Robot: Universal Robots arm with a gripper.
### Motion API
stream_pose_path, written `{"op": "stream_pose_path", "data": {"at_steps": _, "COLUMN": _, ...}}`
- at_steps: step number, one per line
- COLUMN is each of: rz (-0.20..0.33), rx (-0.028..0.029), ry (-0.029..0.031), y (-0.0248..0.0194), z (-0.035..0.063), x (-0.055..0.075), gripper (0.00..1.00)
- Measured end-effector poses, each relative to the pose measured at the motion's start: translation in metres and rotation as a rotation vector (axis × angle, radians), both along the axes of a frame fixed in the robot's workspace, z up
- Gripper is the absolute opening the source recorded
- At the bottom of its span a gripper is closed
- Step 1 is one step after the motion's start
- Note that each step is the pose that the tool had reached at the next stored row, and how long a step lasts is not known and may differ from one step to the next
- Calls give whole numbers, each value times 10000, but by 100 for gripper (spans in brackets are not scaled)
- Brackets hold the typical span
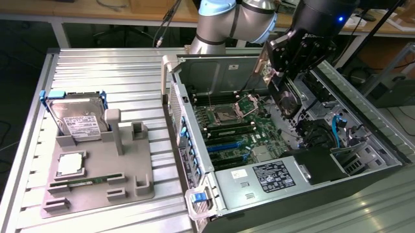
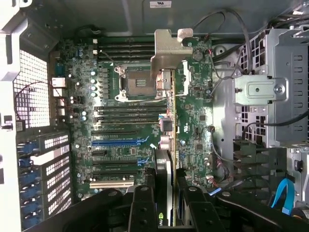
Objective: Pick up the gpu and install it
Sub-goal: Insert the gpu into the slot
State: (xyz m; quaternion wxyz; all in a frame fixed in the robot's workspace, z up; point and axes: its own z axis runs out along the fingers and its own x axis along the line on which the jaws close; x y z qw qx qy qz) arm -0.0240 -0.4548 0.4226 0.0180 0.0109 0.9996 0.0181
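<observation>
While the fingers (image 2: 143,205) clamp the gpu (image 2: 163,174) edge-on, the gripper (image 1: 283,80) hangs over the motherboard (image 1: 240,141) inside the open case (image 1: 214,73). In the exterior view, cables (image 1: 336,127) crowd at four o'clock of the card; a drive (image 1: 77,121) stands at nine o'clock, well apart.

a robotics lab: a robot arm (image 1: 224,24) over an open computer case (image 1: 224,73) on a ribbed metal desk (image 1: 104,68), cabled wooden desks (image 1: 84,9) beyond.
</observation>
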Motion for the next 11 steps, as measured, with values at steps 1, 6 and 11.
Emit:
{"op": "stream_pose_path", "data": {"at_steps": 1, "rz": 43, "rx": -1, "ry": 0, "y": 0, "z": 0, "x": 0, "gripper": 27}}
{"op": "stream_pose_path", "data": {"at_steps": 6, "rz": 258, "rx": 0, "ry": 0, "y": 0, "z": 0, "x": 0, "gripper": 27}}
{"op": "stream_pose_path", "data": {"at_steps": 11, "rz": 496, "rx": 0, "ry": 0, "y": 0, "z": 0, "x": 0, "gripper": 27}}
